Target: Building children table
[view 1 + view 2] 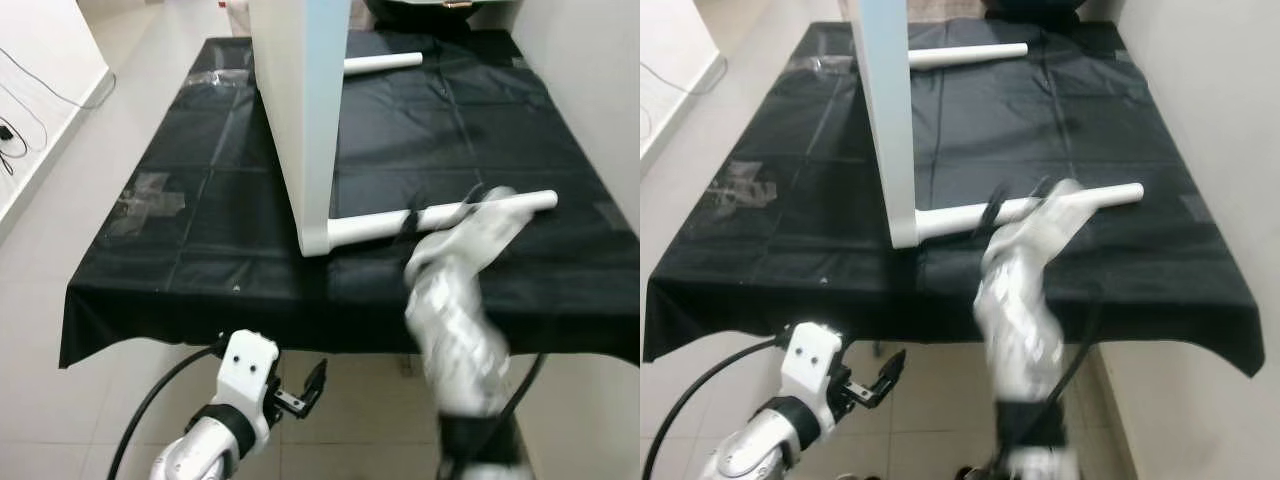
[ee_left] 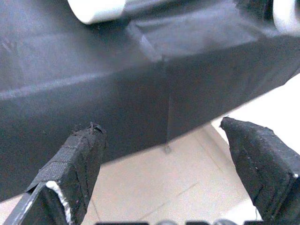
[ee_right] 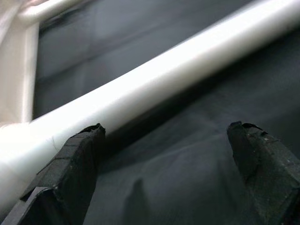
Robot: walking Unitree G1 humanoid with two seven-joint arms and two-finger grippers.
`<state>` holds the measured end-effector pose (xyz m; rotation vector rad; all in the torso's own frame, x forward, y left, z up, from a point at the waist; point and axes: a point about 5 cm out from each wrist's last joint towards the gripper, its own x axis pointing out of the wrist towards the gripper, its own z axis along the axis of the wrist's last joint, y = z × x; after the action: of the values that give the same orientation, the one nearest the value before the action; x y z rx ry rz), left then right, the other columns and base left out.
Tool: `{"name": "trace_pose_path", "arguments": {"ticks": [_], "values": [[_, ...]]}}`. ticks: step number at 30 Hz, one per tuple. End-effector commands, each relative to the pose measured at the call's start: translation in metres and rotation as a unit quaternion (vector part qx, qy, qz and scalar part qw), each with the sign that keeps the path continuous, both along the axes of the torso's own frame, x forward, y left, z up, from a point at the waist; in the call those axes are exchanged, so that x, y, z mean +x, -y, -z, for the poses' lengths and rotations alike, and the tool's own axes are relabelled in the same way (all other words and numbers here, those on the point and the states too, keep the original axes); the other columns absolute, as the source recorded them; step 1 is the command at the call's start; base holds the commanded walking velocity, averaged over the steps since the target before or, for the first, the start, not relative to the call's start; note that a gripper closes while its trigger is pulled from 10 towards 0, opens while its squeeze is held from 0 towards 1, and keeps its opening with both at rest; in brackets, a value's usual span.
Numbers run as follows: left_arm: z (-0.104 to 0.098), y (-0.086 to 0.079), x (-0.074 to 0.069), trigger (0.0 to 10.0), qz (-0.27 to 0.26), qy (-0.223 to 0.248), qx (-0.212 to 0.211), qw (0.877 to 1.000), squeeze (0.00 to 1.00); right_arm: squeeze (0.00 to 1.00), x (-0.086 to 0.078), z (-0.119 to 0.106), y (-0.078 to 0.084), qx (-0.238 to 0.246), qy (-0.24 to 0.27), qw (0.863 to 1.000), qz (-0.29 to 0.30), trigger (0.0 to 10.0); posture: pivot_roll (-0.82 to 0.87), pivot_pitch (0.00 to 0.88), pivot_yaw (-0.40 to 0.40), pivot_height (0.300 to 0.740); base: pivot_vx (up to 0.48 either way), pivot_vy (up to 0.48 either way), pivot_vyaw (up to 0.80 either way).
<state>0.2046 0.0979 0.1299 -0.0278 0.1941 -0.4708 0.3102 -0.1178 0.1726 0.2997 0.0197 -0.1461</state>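
Note:
A white children's table top (image 1: 300, 110) stands on its edge on a black-covered work table (image 1: 480, 130). Two white round legs stick out from it to the right: a near leg (image 1: 365, 228) and a far leg (image 1: 385, 63). My right gripper (image 1: 440, 212) is motion-blurred and hovers at the near leg's middle. In the right wrist view its fingers (image 3: 70, 164) are spread wide, with the leg (image 3: 154, 75) just beyond them and nothing held. My left gripper (image 1: 300, 392) hangs open below the work table's front edge, facing the hanging cloth (image 2: 140, 93).
Clear tape patches (image 1: 150, 200) lie on the cloth at the left. A wall (image 1: 1220, 100) runs close along the work table's right side. Pale tiled floor (image 1: 60, 240) lies to the left and in front, with a thin cable (image 1: 25, 110) by the left wall.

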Motion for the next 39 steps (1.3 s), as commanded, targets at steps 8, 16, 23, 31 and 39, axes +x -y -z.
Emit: {"name": "trace_pose_path", "arguments": {"ticks": [8,16,23,31,39], "values": [[0.009,-0.006,0.01,10.0,-0.025,0.009,0.022,0.999,0.0,0.0,-0.04,0.004,0.01,-0.22,0.1,0.966,-0.089,10.0,0.07,0.118,-0.007,0.74,0.0,-0.038,0.0],[0.012,-0.009,0.017,10.0,-0.037,0.01,0.017,0.999,0.0,0.0,-0.048,0.017,0.009,-0.25,0.095,0.957,-0.111,10.0,0.07,0.096,-0.01,0.74,0.157,-0.383,0.0],[0.015,-0.009,0.023,10.0,-0.038,0.009,0.013,0.999,0.0,0.0,-0.046,0.024,0.01,-0.258,0.085,0.956,-0.114,10.0,0.06,0.082,-0.014,0.74,0.291,-0.38,0.0],[0.018,-0.01,0.025,10.0,-0.043,0.001,-0.01,0.999,0.0,0.0,-0.048,0.027,0.012,-0.26,0.082,0.955,-0.118,10.0,0.06,0.077,-0.015,0.74,0.228,-0.277,0.0],[0.015,-0.012,0.025,10.0,-0.046,0.011,-0.013,0.999,0.0,0.0,-0.05,0.029,0.013,-0.257,0.08,0.956,-0.12,10.0,0.06,0.076,-0.014,0.74,0.0,0.0,0.0]]}}
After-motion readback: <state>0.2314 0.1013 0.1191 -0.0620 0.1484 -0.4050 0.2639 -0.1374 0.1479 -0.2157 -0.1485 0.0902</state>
